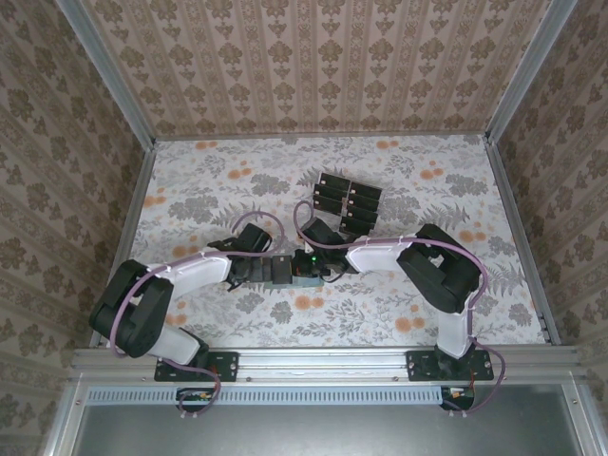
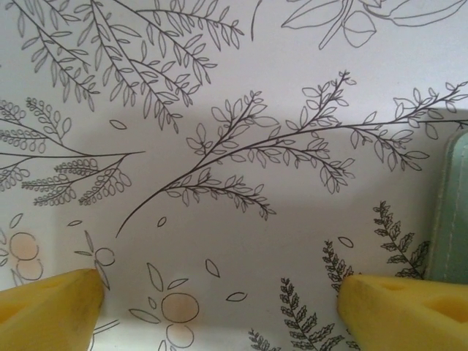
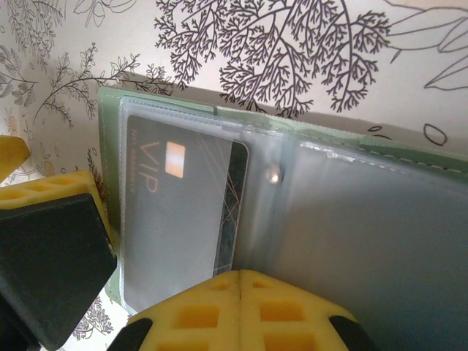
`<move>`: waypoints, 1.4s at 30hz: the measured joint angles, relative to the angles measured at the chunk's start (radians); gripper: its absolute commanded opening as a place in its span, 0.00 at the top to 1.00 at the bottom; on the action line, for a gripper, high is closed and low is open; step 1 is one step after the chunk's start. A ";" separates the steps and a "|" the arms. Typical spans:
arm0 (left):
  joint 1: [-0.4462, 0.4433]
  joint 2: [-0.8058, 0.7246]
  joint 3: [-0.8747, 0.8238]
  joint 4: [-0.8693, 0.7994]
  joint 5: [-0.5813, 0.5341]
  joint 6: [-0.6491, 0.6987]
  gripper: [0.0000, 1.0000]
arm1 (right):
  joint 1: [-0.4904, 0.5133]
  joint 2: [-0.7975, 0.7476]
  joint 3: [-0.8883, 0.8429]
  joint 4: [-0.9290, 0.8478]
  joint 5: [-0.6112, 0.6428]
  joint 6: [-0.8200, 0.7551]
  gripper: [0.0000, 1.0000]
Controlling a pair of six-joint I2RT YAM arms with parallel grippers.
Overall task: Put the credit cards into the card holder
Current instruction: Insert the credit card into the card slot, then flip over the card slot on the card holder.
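Note:
The sage-green card holder (image 3: 344, 139) lies open on the table, its clear plastic sleeves facing up. One black credit card (image 3: 175, 212) marked VIP sits inside the left sleeve, with its right edge showing at the sleeve's mouth. My right gripper (image 3: 240, 278) is shut, its tips right at that card edge. My left gripper (image 2: 219, 287) is open just left of the holder, low over the bare table. The holder's edge (image 2: 450, 205) lies beside its right finger (image 2: 395, 307). More black credit cards (image 1: 347, 201) lie in rows at the back centre.
Both arms meet at the table's middle, the left gripper (image 1: 278, 271) close beside the right gripper (image 1: 312, 262). The left gripper's finger (image 3: 51, 197) shows against the holder's left side. Patterned walls enclose the floral table on three sides.

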 measured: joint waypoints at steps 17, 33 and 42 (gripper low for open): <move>0.002 -0.084 0.011 -0.028 -0.009 0.000 0.00 | 0.003 -0.098 0.006 -0.084 0.008 -0.059 0.60; 0.003 -0.150 0.034 -0.027 -0.002 0.004 0.00 | -0.047 -0.113 0.098 -0.272 0.073 -0.229 0.46; 0.002 -0.150 0.034 -0.026 0.010 0.004 0.00 | -0.055 -0.060 0.097 -0.280 0.076 -0.247 0.40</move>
